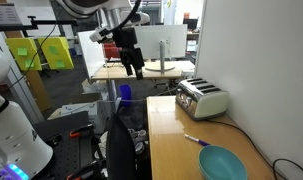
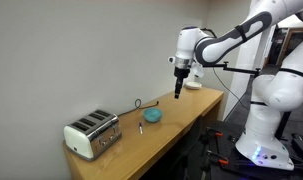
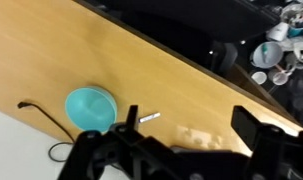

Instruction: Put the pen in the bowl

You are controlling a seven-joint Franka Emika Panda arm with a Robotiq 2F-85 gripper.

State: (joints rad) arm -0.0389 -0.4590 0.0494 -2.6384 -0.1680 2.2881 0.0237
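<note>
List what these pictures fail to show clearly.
- End effector opening: dark and tiny in both exterior views; only the wrist view shows it plainly.
- Pen ends: too small in both exterior views.
- Bowl: cut by the bottom edge in an exterior view.

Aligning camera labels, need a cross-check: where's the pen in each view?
In an exterior view: the pen lies lower right, on the counter between the toaster and the bowl.
In an exterior view: the pen is near centre, just left of the bowl.
Wrist view: the pen is at centre, right of the bowl.
Shared landmark: the bowl, beside the pen in all three.
</note>
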